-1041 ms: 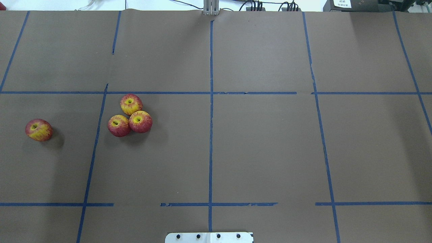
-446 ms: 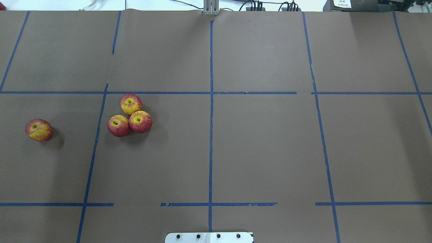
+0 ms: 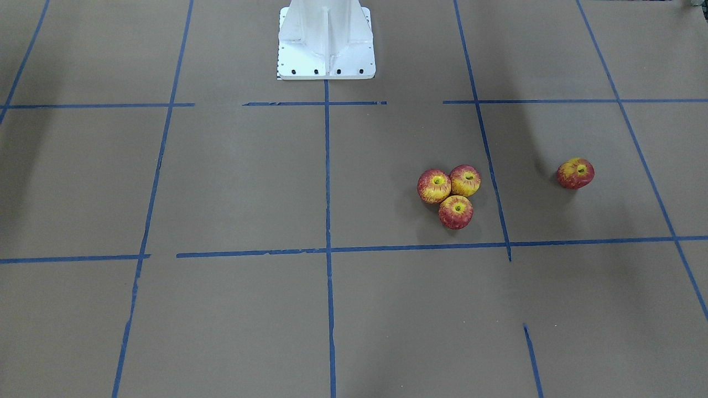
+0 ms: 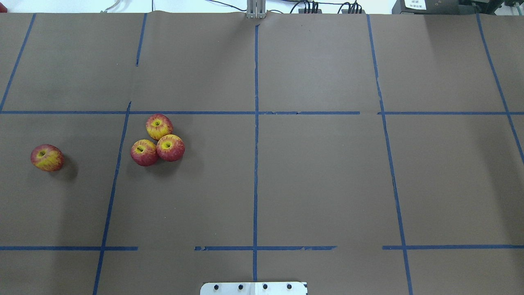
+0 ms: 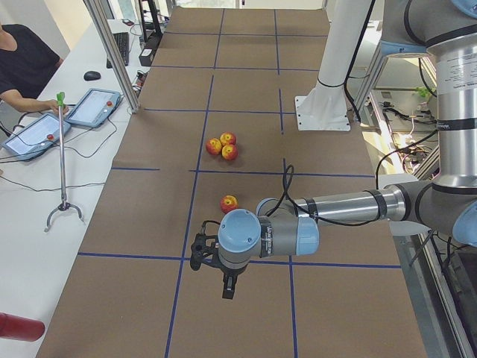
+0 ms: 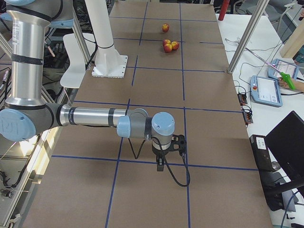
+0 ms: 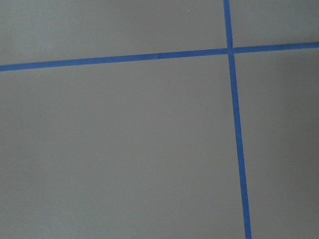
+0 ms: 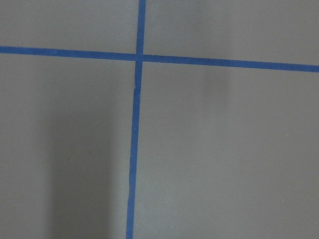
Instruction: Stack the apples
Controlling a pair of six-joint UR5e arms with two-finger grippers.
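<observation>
- Three apples sit in a tight cluster on the table (image 4: 327, 184), touching each other, stem dimples up: far apple (image 4: 159, 126), near-left apple (image 4: 144, 152), near-right apple (image 4: 170, 147).
- All three rest on the surface; none sits on top of another.
- The cluster is in my left half, just on my side of a cross line of blue tape (image 4: 192, 112).
- Fourth apple (image 4: 47, 157) lies alone, further out to my left, well apart from the cluster with a tape line between them. It is tilted, dimple leaning away from me.
- My left gripper (image 5: 226, 291) hangs above bare table past the lone apple, toward the left end, pointing down and holding nothing I can see. Only the side camera shows it, so I can't tell how its jaws stand.
- My right gripper (image 6: 160, 166) hangs above the table's right end, well apart from every apple. Same there: can't tell.
- Both wrist cameras show only brown cover and a tape crossing.
- White base mount (image 3: 326, 38) stands at the table's middle on my edge.
</observation>
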